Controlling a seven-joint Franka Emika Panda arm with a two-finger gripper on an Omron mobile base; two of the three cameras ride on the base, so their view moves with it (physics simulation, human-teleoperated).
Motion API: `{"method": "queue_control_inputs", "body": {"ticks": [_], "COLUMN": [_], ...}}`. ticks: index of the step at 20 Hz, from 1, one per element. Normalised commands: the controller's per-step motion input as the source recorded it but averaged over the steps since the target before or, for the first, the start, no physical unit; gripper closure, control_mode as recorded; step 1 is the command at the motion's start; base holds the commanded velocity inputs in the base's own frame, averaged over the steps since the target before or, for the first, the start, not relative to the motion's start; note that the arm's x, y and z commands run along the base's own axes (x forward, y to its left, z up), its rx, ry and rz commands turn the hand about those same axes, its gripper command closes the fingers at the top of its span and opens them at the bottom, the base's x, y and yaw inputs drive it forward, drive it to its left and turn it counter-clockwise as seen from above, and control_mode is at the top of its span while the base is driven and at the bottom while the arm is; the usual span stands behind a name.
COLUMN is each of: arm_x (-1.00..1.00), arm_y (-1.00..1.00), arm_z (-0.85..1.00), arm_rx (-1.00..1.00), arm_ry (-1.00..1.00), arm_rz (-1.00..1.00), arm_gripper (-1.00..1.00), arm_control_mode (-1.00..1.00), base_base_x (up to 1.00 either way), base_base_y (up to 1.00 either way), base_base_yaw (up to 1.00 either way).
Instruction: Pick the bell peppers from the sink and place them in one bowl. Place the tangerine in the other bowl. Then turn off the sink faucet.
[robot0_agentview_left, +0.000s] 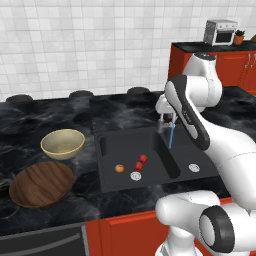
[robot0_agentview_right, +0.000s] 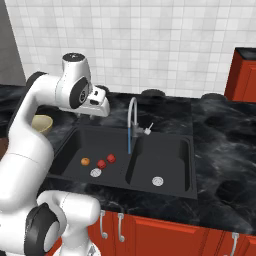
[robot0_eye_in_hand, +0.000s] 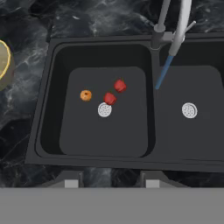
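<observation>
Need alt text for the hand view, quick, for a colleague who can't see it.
Looking down into the sink: two bell peppers and the tangerine lie by the drain. Water runs from the sink faucet toward the divider.

The left base view looks forward and down from behind the white arm, on its left, over the black marbled surface (robot0_agentview_left: 60, 117) toward the white tiled wall. The right base view does the same from the arm's right. Both share the dark grey recessed double sink (robot0_agentview_left: 112, 145) (robot0_agentview_right: 75, 150) and the slim silver arched faucet (robot0_agentview_left: 165, 122) (robot0_agentview_right: 132, 117). The hand view hangs above the sink (robot0_eye_in_hand: 57, 100), nearer than the others, looking steeply down into both basins, with the faucet (robot0_eye_in_hand: 175, 30) at its top
</observation>
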Motion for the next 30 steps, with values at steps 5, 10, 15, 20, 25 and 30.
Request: {"method": "queue_control_inputs", "body": {"ticks": [5, 10, 15, 20, 25, 30], "arm_x": [0.0, 0.0, 0.0, 0.0, 0.03, 0.03], "arm_y": [0.1, 0.17, 0.1, 0.11, 0.1, 0.11], "arm_z": [-0.01, -0.08, -0.16, -0.26, -0.25, -0.28], "arm_rx": [0.0, 0.0, 0.0, 0.0, -0.03, -0.12], "arm_ry": [0.0, -0.06, -0.05, -0.02, -0.03, 0.0], "arm_rz": [0.0, 0.03, 0.09, 0.18, 0.22, 0.22], "arm_gripper": [-1.0, -1.0, -1.0, -1.0, -1.0, -1.0], "arm_control_mode": [-1.0, -1.0, -1.0, -1.0, -1.0, -1.0], "base_base_x": [0.0, 0.0, 0.0, 0.0, 0.0, 0.0], "base_base_y": [0.0, 0.0, 0.0, 0.0, 0.0, 0.0], "base_base_yaw": [0.0, 0.0, 0.0, 0.0, 0.0, 0.0]}}
